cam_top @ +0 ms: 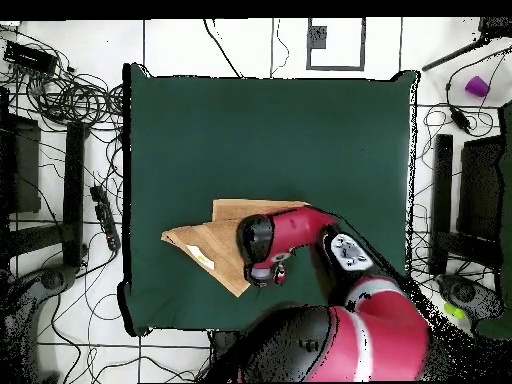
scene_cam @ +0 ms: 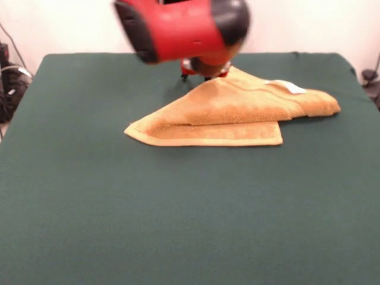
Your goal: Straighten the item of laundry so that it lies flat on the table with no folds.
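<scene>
The item of laundry [scene_cam: 237, 110] is a mustard-yellow towel lying folded over itself on the far right half of the green table [scene_cam: 89, 208]. One layer is doubled back over a flat lower layer, and a white tag [scene_cam: 291, 88] shows near the towel's right end. My gripper [scene_cam: 205, 70] is down at the towel's far edge, mostly hidden behind the red and black arm [scene_cam: 178, 29]. Seen from overhead, the towel [cam_top: 210, 238] lies near the table's [cam_top: 260, 130] lower left, and the arm [cam_top: 300, 228] covers its right part, with the gripper [cam_top: 273, 270] at the towel's lower edge.
Tangled cables [cam_top: 70, 100] and dark equipment [cam_top: 40, 180] lie on the floor left of the table in the overhead view, with more gear on the right [cam_top: 470, 190] and a purple object [cam_top: 477, 86]. Black cables [scene_cam: 9, 77] sit beside the table's left edge in the front view.
</scene>
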`<move>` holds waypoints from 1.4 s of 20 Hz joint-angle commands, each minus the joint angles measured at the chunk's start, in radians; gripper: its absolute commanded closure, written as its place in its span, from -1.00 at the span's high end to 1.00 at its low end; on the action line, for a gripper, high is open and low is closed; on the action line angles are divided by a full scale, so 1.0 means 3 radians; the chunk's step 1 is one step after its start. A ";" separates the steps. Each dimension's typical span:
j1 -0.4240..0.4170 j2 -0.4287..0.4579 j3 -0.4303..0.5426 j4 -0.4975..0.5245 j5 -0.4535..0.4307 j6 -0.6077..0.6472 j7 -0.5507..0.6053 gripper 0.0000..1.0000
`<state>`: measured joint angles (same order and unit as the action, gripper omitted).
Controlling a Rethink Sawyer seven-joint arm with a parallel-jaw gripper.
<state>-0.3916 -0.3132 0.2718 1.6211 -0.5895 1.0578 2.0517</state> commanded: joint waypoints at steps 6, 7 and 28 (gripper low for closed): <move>-0.0958 -0.0834 0.0998 0.1235 0.0467 -0.1261 -0.0208 1.00; -0.1008 -0.0862 0.1066 0.1270 0.0584 -0.1187 -0.0183 1.00; -0.0143 -0.0393 0.0461 0.0609 0.0783 -0.1805 0.0621 1.00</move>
<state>-0.5835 -0.6259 0.4684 1.9518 -0.3421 0.6990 2.0517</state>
